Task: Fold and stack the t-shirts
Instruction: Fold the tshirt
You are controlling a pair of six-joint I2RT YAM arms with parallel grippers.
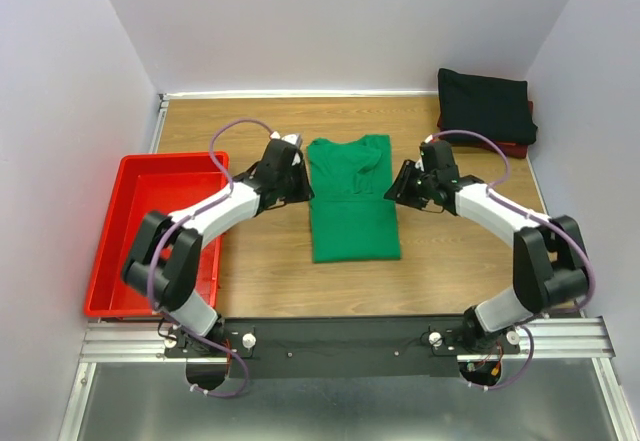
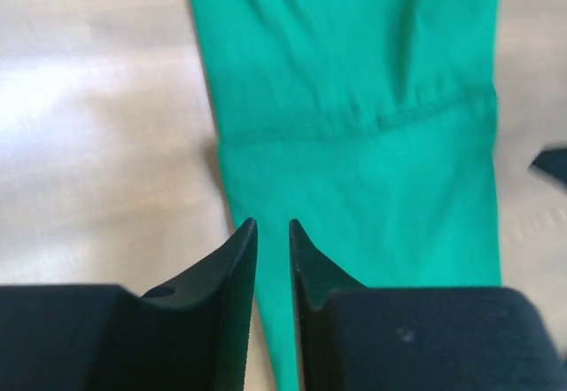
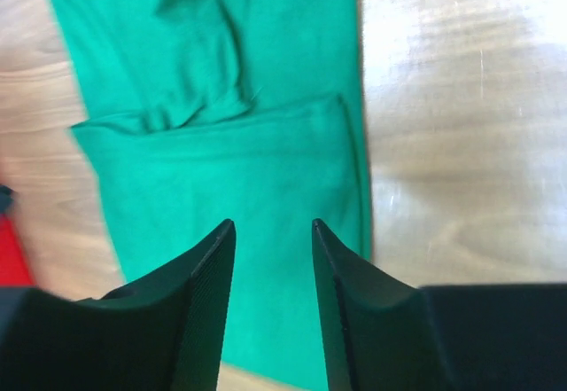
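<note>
The bright green t-shirt (image 1: 352, 206) lies flat at the table's middle, folded into a narrow upright rectangle with a crosswise seam halfway down. My left gripper (image 1: 301, 179) hovers at its left edge, the jaws a narrow gap apart and empty; in the left wrist view (image 2: 273, 222) the green cloth (image 2: 354, 143) shows below. My right gripper (image 1: 396, 189) hovers at the shirt's right edge, open and empty (image 3: 273, 222) over the green cloth (image 3: 230, 160). The black t-shirt (image 1: 485, 106) lies folded at the back right on top of the dark red t-shirt (image 1: 516, 148).
A red plastic tray (image 1: 130, 251) stands at the left edge of the table beside the left arm. White walls close in the back and both sides. Bare wood shows in front of the green shirt.
</note>
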